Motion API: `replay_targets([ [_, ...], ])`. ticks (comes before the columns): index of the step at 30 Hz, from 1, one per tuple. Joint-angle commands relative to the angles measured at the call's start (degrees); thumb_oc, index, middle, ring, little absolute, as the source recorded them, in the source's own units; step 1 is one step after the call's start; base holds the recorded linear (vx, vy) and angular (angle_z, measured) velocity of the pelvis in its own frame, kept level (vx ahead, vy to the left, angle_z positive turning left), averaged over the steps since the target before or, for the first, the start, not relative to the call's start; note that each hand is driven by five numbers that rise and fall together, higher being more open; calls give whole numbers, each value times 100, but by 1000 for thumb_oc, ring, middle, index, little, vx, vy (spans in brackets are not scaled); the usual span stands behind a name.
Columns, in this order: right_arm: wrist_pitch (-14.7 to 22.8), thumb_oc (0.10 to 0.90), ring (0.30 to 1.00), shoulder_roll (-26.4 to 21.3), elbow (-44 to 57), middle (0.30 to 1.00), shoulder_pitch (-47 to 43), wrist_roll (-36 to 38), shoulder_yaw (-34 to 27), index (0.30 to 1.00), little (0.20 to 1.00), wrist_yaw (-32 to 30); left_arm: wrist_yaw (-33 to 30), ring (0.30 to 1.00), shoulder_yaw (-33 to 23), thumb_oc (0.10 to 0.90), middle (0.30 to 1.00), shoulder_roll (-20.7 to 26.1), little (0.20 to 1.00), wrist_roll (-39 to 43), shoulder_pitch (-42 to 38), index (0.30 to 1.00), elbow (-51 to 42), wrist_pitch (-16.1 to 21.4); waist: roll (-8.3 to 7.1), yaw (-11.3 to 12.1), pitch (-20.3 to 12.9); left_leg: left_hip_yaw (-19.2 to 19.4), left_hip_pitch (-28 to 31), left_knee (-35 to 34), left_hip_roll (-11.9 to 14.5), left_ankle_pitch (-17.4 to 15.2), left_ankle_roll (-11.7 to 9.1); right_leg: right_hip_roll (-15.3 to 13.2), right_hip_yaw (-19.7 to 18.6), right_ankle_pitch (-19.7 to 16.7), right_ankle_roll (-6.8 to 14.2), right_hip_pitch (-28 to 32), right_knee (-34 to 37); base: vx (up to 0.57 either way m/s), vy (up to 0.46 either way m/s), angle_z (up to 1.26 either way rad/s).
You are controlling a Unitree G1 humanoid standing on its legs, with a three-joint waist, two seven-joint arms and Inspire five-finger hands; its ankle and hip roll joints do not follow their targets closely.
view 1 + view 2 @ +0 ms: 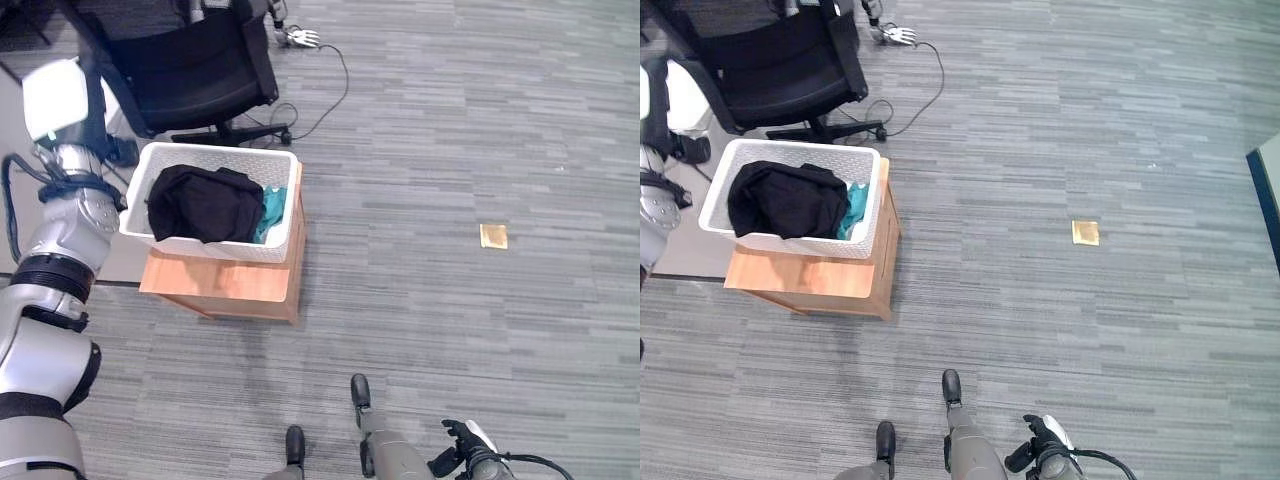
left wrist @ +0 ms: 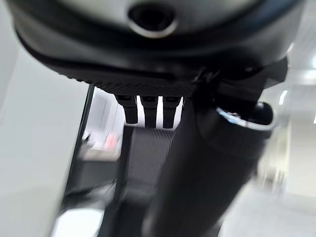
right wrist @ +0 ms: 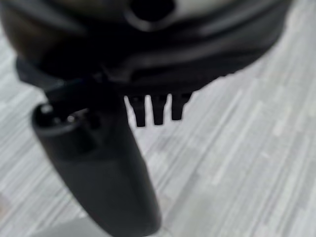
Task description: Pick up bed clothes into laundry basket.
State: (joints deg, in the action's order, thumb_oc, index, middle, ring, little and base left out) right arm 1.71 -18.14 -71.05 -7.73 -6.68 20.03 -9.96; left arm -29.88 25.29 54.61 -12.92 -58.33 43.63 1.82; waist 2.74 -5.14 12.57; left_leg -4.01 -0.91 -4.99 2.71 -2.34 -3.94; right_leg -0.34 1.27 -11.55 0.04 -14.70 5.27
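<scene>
The grey carpet floor (image 1: 480,130) lies open across the right and centre of the frame. At upper left, a black office chair (image 1: 190,60) crowds the wooden stand (image 1: 225,285) bearing the white laundry basket (image 1: 275,250) — dark clothes (image 1: 205,205) and a teal piece (image 1: 274,205) already inside, so the task looks nearly done. The left hand (image 2: 148,106) is raised and the right hand (image 3: 155,108) low, both holding nothing.

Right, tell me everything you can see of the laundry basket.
The laundry basket is white, rectangular, seemingly plastic, with perforated walls and a smooth rim. It sits upright on a low wooden stand on grey carpet, in front of a black office chair. Inside lies a bundled black garment, with teal cloth showing at one end.
</scene>
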Motion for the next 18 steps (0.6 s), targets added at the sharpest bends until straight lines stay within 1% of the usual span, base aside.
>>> replay_targets([
  [1,-113,800,900,-175,-87,900,280,-100,-26,900,900,-27,-657,900,-982,800,900,694,900,217,164,900,-804,404,135,8,-443,-149,-417,-1,-16,224,-86,-159,-75,1229,738,835,-27,1,-8,6],
  [2,-131,800,900,-186,-56,900,224,-105,-70,900,900,-47,-677,900,-1448,800,900,625,900,290,729,900,-1311,557,108,80,-477,-164,-364,-1,-12,219,-94,-171,-48,1241,722,899,-27,7,-7,9],
  [3,-177,800,900,-151,-12,900,161,-118,-191,900,900,-61,-669,900,-2191,800,900,315,900,552,1690,900,-1949,772,37,244,-539,-199,-308,-1,-5,231,-101,-191,-13,1264,698,1001,-27,3,-5,4],
  [4,-180,800,900,-213,-6,900,169,-119,-127,900,900,-58,-644,900,-2408,800,900,283,900,532,1933,900,-2083,740,94,187,-548,-193,-291,-1,-4,226,-100,-189,-18,1268,698,1016,-27,-7,-6,-3],
  [5,-208,800,900,-214,56,900,145,-203,-212,900,900,-103,-491,900,-2849,800,900,-252,900,818,2755,900,-2544,921,11,329,-599,-233,-241,-1,-5,227,-101,-215,28,1290,668,1116,-27,0,0,0],
  [6,-210,800,900,-253,63,900,160,-206,-162,900,900,-102,-468,900,-2979,800,900,-286,900,808,2914,900,-2641,898,48,283,-611,-232,-226,-1,-5,222,-101,-214,28,1295,668,1131,-27,-21,-17,21],
  [7,-233,800,900,-307,88,900,113,-253,-177,900,900,-108,-390,900,-3117,800,900,-518,900,954,3215,900,-2730,985,25,322,-638,-244,-204,-1,-6,227,-105,-221,72,1304,654,1181,-27,-20,-22,34],
  [8,-248,800,900,-377,168,900,40,-310,-269,900,900,-146,-236,900,-3385,800,900,-1069,900,1418,3915,900,-3022,1233,-50,424,-685,-291,-155,-1,-9,225,-97,-236,101,1321,629,1269,-27,-20,-22,32],
  [9,-250,800,900,-397,175,900,54,-313,-243,900,900,-144,-217,900,-3442,800,900,-1094,900,1424,3995,900,-3076,1224,-31,402,-693,-289,-142,-1,-9,220,-96,-236,100,1325,629,1282,-27,-11,-18,17],
  [10,-277,800,900,-483,239,900,-23,-347,-269,900,900,-179,-85,900,-3562,800,900,-1429,900,1732,4378,900,-3218,1323,-57,447,-723,-314,-109,-1,-1,220,-90,-240,126,1338,611,1342,-27,8,-10,11],
  [11,-293,800,900,-550,278,900,-110,-378,-313,900,900,-204,29,900,-3611,800,900,-1654,900,1949,4630,900,-3246,1397,-89,499,-756,-336,-87,-1,1,220,-84,-244,146,1348,600,1380,-27,5,-3,8],
  [12,-303,800,900,-668,387,900,-142,-415,-337,900,900,-208,235,900,-3689,800,900,-1912,900,2186,5016,900,-3424,1436,-84,519,-792,-345,-48,-1,0,208,-78,-251,165,1365,591,1444,-27,23,5,20],
  [13,-302,800,900,-895,612,900,-302,-442,-452,900,900,-245,497,900,-3761,800,900,-2273,900,2574,5586,900,-3534,1501,-138,614,-854,-363,1,-1,8,204,-69,-261,200,1380,579,1511,-27,19,13,14],
  [14,-293,800,900,-1004,694,900,-375,-437,-500,900,900,-243,607,900,-3778,800,900,-2401,900,2720,5813,900,-3524,1520,-156,647,-882,-373,21,-1,6,203,-64,-261,208,1384,575,1537,-27,21,5,14],
  [15,-296,800,900,-1016,702,900,-366,-436,-492,900,900,-238,618,900,-3788,800,900,-2413,900,2728,5836,900,-3537,1519,-145,643,-886,-371,27,-1,7,199,-63,-261,207,1386,575,1542,-27,-6,10,4],
  [16,-276,800,900,-1358,942,900,-533,-360,-611,900,900,-217,892,900,-3782,800,900,-2648,900,3172,6125,900,-3284,1498,-186,704,-937,-376,53,-1,12,204,-61,-272,248,1391,564,1594,-27,-10,7,7],
  [18,-236,800,900,-1635,1232,900,-605,-268,-706,900,900,-171,1136,900,-3782,800,900,-2737,900,3477,6338,900,-3132,1507,-208,735,-973,-374,90,-1,19,193,-57,-281,273,1394,564,1647,-27,-4,8,7],
])
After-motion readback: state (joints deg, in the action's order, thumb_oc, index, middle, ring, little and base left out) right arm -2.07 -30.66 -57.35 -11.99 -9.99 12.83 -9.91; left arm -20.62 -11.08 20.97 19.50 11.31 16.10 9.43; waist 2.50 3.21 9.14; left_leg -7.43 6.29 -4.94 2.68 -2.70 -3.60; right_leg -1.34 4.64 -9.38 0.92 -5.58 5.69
